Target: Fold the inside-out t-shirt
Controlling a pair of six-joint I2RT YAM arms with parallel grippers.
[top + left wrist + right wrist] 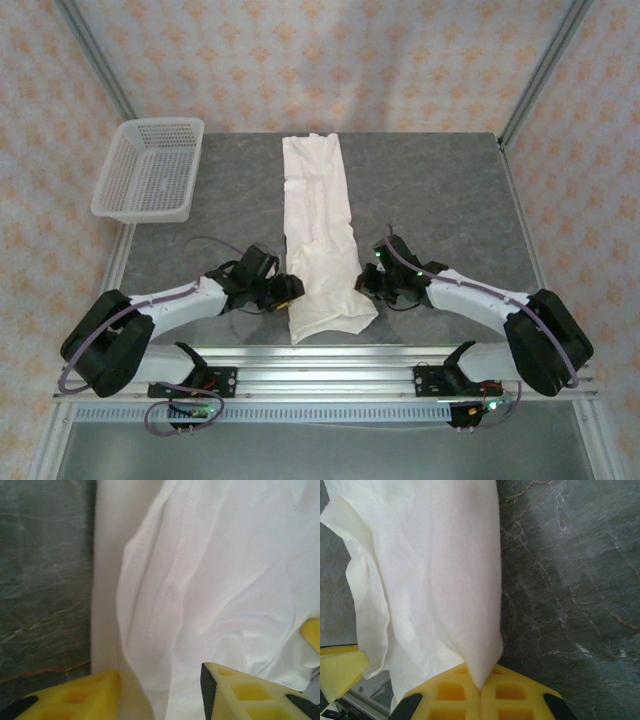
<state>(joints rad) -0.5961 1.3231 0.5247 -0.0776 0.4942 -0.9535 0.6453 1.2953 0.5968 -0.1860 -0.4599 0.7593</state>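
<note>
**A:** Your right jaws sit nearest the lens, clenched on a pointed corner of the inside-out t-shirt (445,580). Your left jaws stand apart, straddling a stitched edge without pinching it.

**B:** Where does the shirt lie?

**A:** It runs as a long narrow strip down the middle of the bench (440,190), from far edge to near edge. You have one arm at either side of its near end. The mesh basket (150,170) sits well apart at the far left corner.

**B:** How will it handle?

**A:** Light, thin and limp, I judge. It will sag between your two grips, and the layers may slide apart. Take the near corners through all the layers, lift both sides evenly, and keep the cloth taut as you carry it over. A shallow pinch could slip off.
</note>
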